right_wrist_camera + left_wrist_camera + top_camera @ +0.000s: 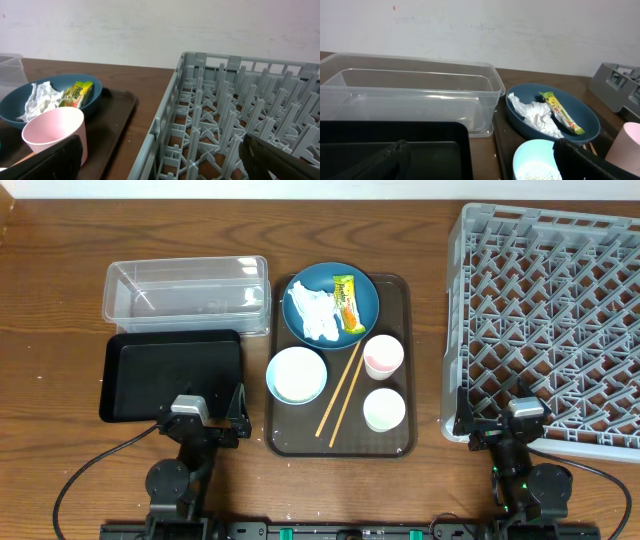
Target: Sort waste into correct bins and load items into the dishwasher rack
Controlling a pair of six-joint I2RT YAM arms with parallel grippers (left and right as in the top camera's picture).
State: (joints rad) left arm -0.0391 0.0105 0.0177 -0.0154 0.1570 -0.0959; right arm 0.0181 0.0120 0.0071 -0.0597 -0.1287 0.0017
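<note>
Overhead view of a wooden tabletop (60, 300) set for sorting. One dark brown serving tray (400, 442) sits in the middle and gathers everything still to be handled. On it:

- one blue plate (365, 292) holding one crumpled tissue (312, 313) and one yellow-green snack wrapper (347, 302)
- one light blue bowl (297, 374) with loose rice grains (532, 175) inside
- two small cups (383, 356) (384, 409)
- two wooden chopsticks (342, 392) lying together

Two bins wait on the left, within the left arm's reach: one clear tub (187, 295) and one black tray (170, 373). One grey dishwasher rack (545, 310) stands on the right, with nothing in it. The left fingers (385, 160) and the right fingers (280, 155) are spread apart, holding nothing, near the table's front edge. Sorting looks not yet begun.
</note>
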